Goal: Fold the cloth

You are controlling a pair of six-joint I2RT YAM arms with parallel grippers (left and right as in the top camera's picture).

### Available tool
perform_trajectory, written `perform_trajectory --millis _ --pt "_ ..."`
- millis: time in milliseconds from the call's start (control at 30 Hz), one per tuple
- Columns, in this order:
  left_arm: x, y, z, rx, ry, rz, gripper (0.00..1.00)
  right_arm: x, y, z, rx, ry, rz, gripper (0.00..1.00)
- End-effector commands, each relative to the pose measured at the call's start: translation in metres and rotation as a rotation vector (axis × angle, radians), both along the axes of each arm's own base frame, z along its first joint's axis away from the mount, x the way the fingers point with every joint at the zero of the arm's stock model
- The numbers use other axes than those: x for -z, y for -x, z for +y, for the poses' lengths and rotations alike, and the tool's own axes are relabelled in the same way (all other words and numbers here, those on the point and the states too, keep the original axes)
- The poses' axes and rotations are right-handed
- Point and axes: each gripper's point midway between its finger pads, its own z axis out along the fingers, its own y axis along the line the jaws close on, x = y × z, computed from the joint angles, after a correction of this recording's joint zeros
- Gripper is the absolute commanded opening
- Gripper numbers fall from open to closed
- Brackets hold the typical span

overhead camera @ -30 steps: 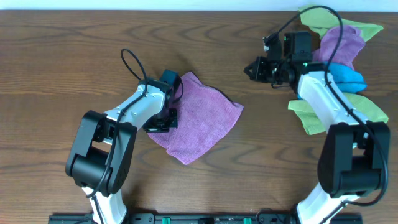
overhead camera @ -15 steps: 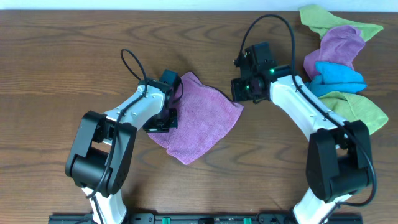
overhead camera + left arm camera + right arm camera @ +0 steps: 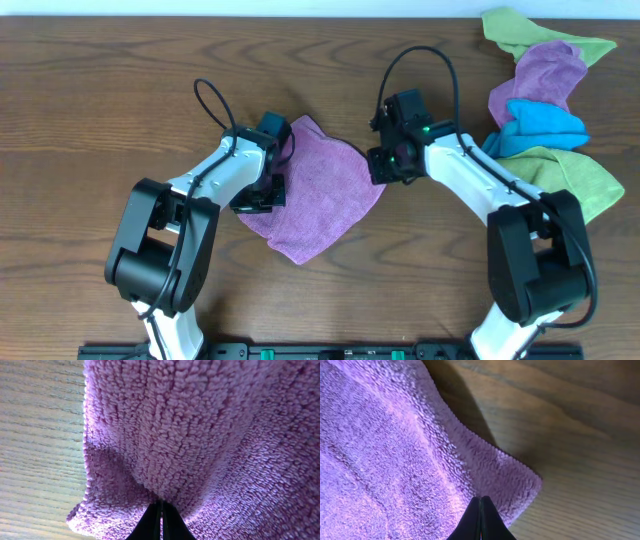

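A purple cloth (image 3: 325, 195) lies crumpled on the wooden table's middle. My left gripper (image 3: 264, 194) is shut on its left edge. In the left wrist view the cloth (image 3: 200, 435) bunches up into the closed tips of the left gripper (image 3: 161, 506). My right gripper (image 3: 384, 168) is at the cloth's right corner. In the right wrist view the right gripper (image 3: 481, 501) has its jaws shut tip to tip just over the cloth (image 3: 395, 450) near that corner, with no fabric seen between them.
A pile of other cloths lies at the back right: a green one (image 3: 520, 25), a purple one (image 3: 545, 70), a blue one (image 3: 545, 125) and another green one (image 3: 570, 175). Bare wood surrounds the cloth (image 3: 100, 120).
My right arm has swung left from beside the pile to the purple cloth's right corner. The left arm and the cloth have not moved.
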Motion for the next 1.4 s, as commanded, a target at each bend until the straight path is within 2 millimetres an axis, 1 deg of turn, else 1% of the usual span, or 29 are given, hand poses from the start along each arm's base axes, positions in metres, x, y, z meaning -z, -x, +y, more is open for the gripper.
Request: perform_trajectory --millis 0,300,367,433,633,733,800,933,1033,1167,1233,1367 --pt "0.046 0.041 -0.007 0.002 0.017 0.167 0.06 0.011 0.006 0.002 -0.022 0.008 0.028 0.01" --pt "0.046 0.042 -0.007 0.002 0.015 0.172 0.06 0.052 0.012 0.0 -0.004 0.033 0.109 0.01" --pt "0.045 0.045 -0.005 0.002 0.01 0.183 0.06 0.057 0.008 -0.002 0.018 0.046 0.102 0.01" --pt "0.044 0.05 -0.004 0.0 0.004 0.205 0.05 0.057 -0.001 -0.009 0.067 0.072 0.072 0.01" --pt "0.034 0.076 0.002 -0.007 -0.018 0.316 0.06 0.048 -0.035 -0.023 0.132 0.076 -0.04 0.01" --pt "0.028 0.088 0.009 -0.008 -0.051 0.37 0.06 0.044 -0.05 -0.039 0.176 0.092 -0.079 0.01" --pt "0.027 0.091 0.01 -0.01 -0.056 0.383 0.06 0.041 -0.057 -0.052 0.208 0.097 -0.088 0.01" --pt "0.027 0.09 0.009 -0.021 -0.058 0.38 0.06 0.034 -0.07 -0.077 0.279 0.089 -0.103 0.01" --pt "0.028 0.088 0.006 -0.024 -0.043 0.371 0.06 0.029 -0.076 -0.088 0.305 0.088 -0.102 0.01" --pt "0.03 0.084 0.001 -0.035 -0.017 0.357 0.06 0.021 -0.081 -0.086 0.303 0.083 -0.109 0.01" --pt "0.031 0.082 -0.001 -0.039 -0.006 0.348 0.06 0.014 -0.085 -0.081 0.296 0.06 -0.11 0.01" --pt "0.03 0.074 -0.005 -0.037 0.005 0.325 0.06 -0.018 -0.091 -0.067 0.271 -0.018 -0.101 0.01"
